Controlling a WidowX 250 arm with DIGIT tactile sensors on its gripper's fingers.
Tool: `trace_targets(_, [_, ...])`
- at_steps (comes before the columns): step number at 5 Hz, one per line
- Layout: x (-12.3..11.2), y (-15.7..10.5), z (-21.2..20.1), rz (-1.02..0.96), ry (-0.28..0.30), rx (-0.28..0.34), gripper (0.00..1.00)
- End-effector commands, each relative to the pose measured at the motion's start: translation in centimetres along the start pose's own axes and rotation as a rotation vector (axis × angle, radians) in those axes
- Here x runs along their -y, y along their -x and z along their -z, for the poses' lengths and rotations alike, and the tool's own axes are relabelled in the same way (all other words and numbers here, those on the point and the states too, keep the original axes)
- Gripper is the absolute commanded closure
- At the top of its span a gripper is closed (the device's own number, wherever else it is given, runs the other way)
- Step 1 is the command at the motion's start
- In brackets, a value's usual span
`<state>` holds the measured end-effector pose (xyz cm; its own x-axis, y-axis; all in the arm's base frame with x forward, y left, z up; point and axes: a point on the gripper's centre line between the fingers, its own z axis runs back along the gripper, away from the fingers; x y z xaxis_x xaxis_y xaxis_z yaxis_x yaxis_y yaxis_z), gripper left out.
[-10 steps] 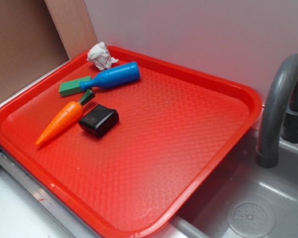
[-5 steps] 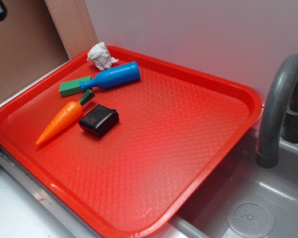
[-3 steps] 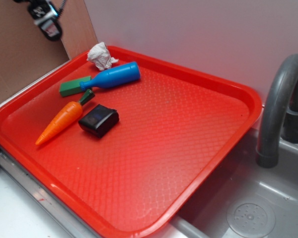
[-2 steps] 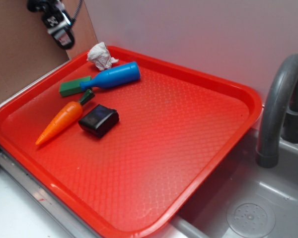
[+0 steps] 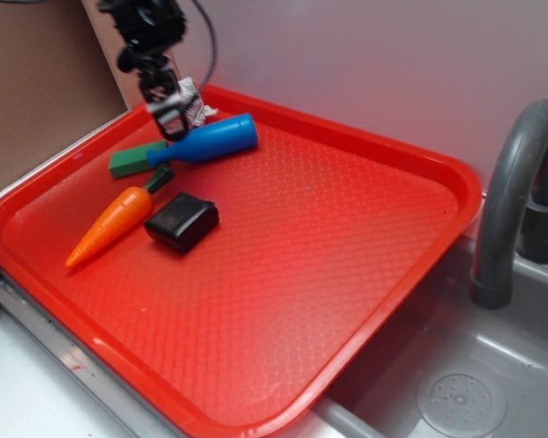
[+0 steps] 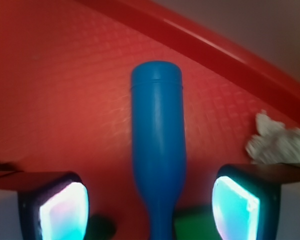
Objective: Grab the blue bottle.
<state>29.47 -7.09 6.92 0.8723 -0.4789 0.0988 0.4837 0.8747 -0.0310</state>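
The blue bottle (image 5: 208, 141) lies on its side at the far left of the red tray (image 5: 457, 182), neck pointing left toward the green block (image 5: 132, 160). My gripper (image 5: 170, 115) hangs just above the bottle's neck end. In the wrist view the bottle (image 6: 157, 145) runs straight up the middle. My gripper (image 6: 150, 205) is open, one fingertip (image 6: 65, 210) on each side of the narrow neck with clear gaps. Nothing is held.
An orange carrot (image 5: 114, 224) and a black box (image 5: 181, 222) lie in front of the bottle. Crumpled white paper (image 6: 277, 142) sits by the tray's back rim, close to my right finger. A grey faucet (image 5: 511, 182) and sink (image 5: 457, 383) stand to the right.
My gripper has come in from the upper left and dropped down over the bottle's neck. The bottle and the other objects have not moved.
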Motion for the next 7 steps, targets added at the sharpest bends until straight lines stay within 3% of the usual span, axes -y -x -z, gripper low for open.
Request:
trace_targets(1, [0.5, -2.8, 2.1, 0.023, -0.034, -0.021, 0.00])
trace_targets(2, [0.7, -2.5, 3.4, 0.012, -0.064, -0.078, 0.69])
trace_targets(3, [1.2, -2.2, 3.0, 0.034, -0.050, -0.064, 1.00])
trace_targets(4, [1.2, -1.5, -0.5, -0.059, -0.085, -0.099, 1.00])
trace_targets(5, [1.5, -0.6, -5.6, -0.272, -0.106, -0.121, 1.00])
trace_targets(6, [2.4, 0.7, -10.2, -0.390, -0.177, -0.095, 1.00])
trace_targets(7, [3.1, 3.0, -14.5, -0.516, -0.202, -0.003, 1.00])
